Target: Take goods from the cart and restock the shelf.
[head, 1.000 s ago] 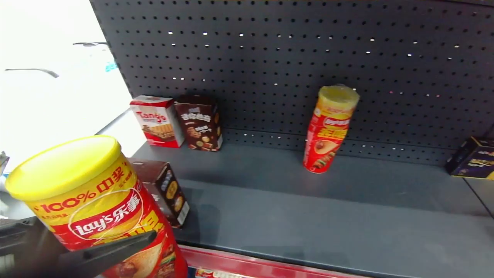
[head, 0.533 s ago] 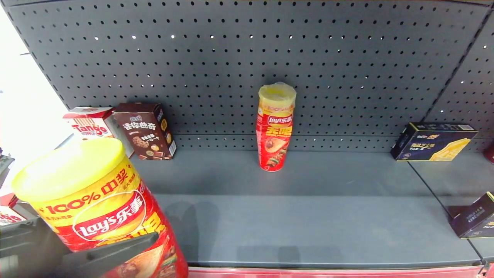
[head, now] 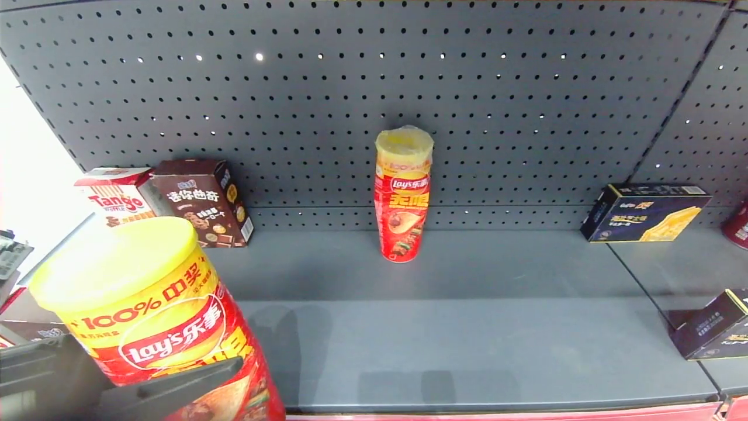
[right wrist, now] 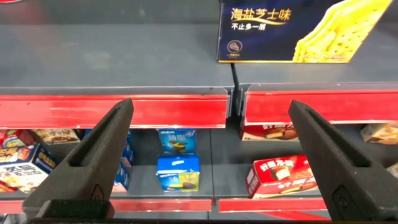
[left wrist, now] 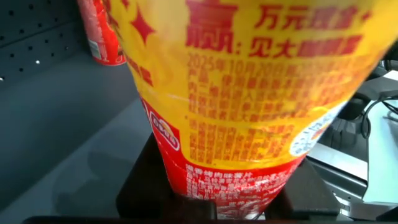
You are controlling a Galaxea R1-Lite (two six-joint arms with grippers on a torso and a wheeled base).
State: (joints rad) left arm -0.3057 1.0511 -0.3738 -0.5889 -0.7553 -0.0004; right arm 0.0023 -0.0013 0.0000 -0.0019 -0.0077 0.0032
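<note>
The grey shelf carried a standing chip can against its pegboard back. My left jaws clamped a second chip can, lid up, well left of the standing can and nearer me. My right jaws gaped wide, holding nothing. A dark blue cracker box lay right of the standing can. A brown cookie box and a red-and-white wafer box stood to its left.

Head cam looks forward and down on the shelf from a little back. Left wrist cam is jammed against the held chip can — both catch the standing can. Right wrist cam faces the shelf's front edge straight on, between the right tool's spread fingers.
</note>
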